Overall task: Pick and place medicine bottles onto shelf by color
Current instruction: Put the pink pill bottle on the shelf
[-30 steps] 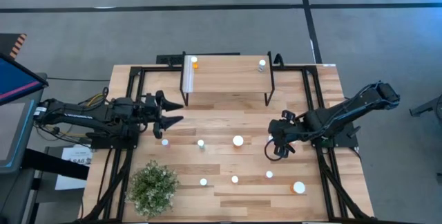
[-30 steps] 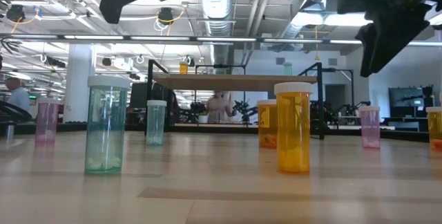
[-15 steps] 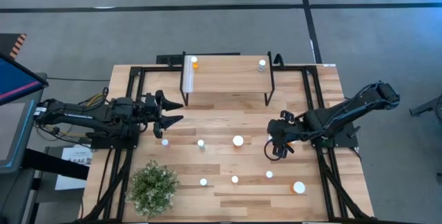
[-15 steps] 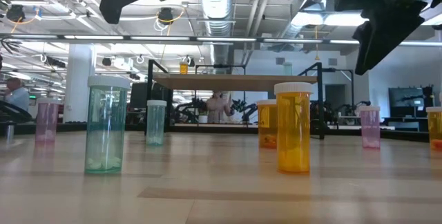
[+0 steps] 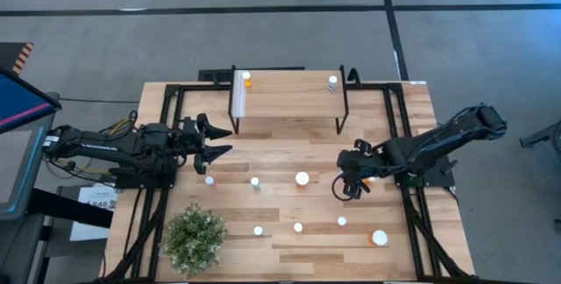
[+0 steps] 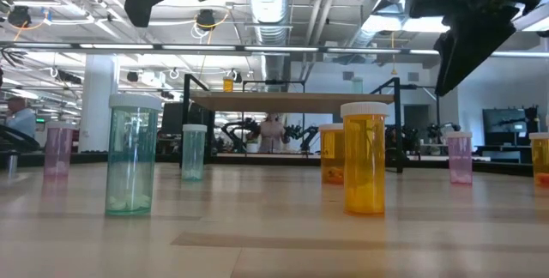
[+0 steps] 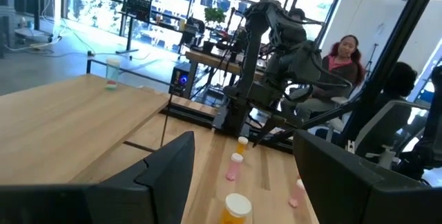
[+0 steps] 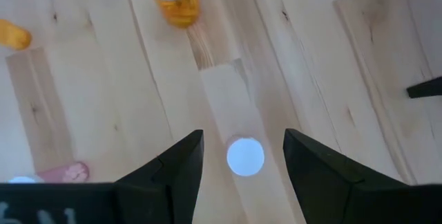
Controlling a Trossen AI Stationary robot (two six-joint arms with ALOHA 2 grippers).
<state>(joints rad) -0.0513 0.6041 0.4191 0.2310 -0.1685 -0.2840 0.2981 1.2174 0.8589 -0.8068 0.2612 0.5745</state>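
Bottle with white cap (image 8: 245, 156) stands upright straight below my right tool (image 8: 243, 156), between its half-open, empty fingers; left tool (image 5: 213, 141) waits open, farther away.

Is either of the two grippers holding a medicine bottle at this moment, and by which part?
Nothing is held. The left gripper is open and empty; the right gripper is open above a white-capped bottle, not touching it.
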